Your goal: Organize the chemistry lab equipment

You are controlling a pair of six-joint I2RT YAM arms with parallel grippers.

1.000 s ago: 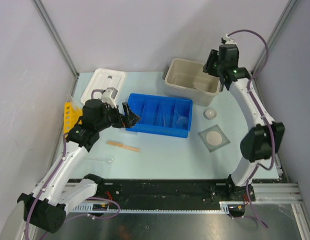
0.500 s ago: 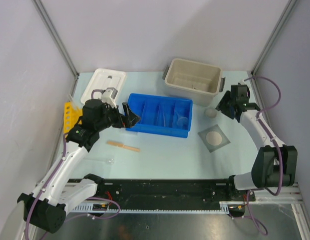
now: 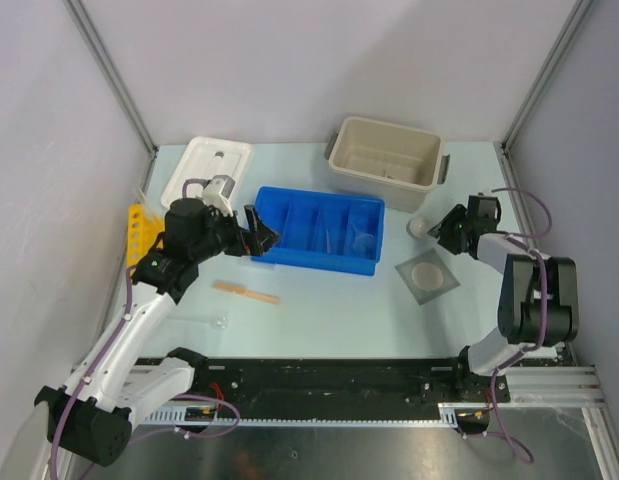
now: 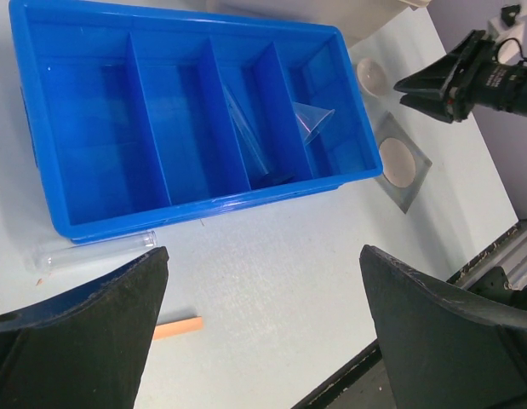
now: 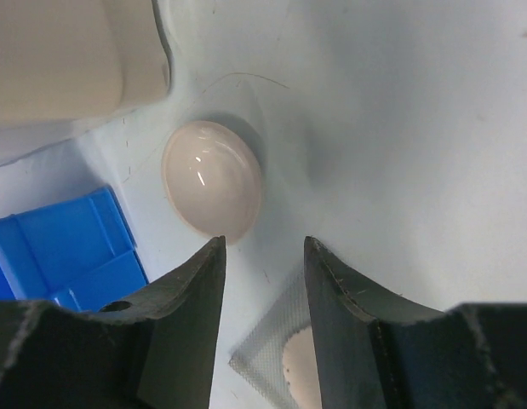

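Observation:
My left gripper (image 3: 261, 232) hangs open and empty at the left end of the blue tray (image 3: 289, 252); in the left wrist view (image 4: 261, 256) its jaws stand wide apart above the table. A clear glass tube (image 4: 93, 251) lies along the tray's front wall, and a tan wooden stick (image 3: 246, 292) lies nearer me. Clear glass pieces (image 4: 246, 136) and a clear funnel lie inside the tray. My right gripper (image 3: 445, 232) is low, open and empty (image 5: 263, 244), just short of the small white dish (image 5: 214, 179). The grey mesh with white disc (image 3: 427, 275) lies beside it.
A beige tub (image 3: 384, 152) stands at the back right, its white lid (image 3: 207, 170) at the back left. A yellow rack (image 3: 137, 232) lies at the left edge. Another small glass tube (image 3: 211, 320) lies near the front rail. Walls close in on both sides.
My right arm has swung down from above the beige tub to the table and now points at the white dish. The left arm has not moved.

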